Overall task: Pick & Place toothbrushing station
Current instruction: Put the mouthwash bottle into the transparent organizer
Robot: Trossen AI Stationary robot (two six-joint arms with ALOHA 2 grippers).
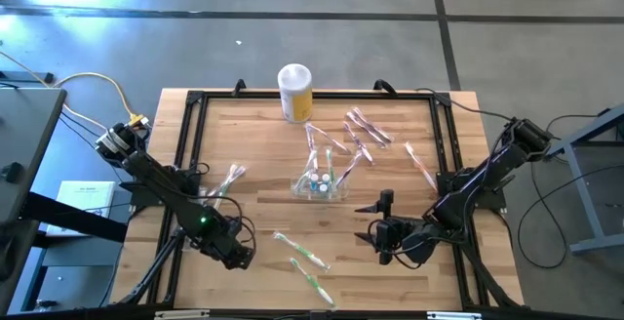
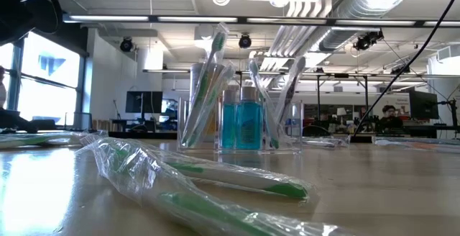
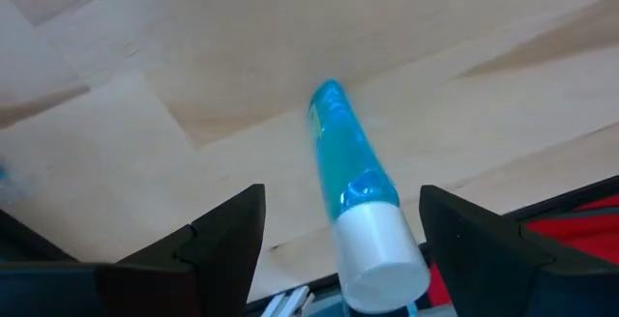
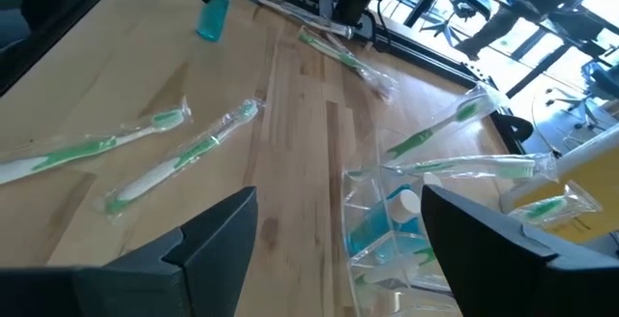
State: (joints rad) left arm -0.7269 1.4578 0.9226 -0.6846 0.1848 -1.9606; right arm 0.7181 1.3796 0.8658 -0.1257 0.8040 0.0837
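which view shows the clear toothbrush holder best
The low view: the toothbrushing station stands centred, side-on, with blue bottles and wrapped brushes upright in it. The high view shows it small from above, mid-table. The right wrist view catches one corner. The left wrist view shows only a blue bottle on wood.

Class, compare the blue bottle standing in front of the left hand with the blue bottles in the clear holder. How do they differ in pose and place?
The loose bottle stands upright on bare wood between the left hand's open fingers. The holder bottles stand upright, side by side, inside the clear holder among wrapped toothbrushes. The loose one is alone; those are grouped. All hold blue liquid; white caps show on both.
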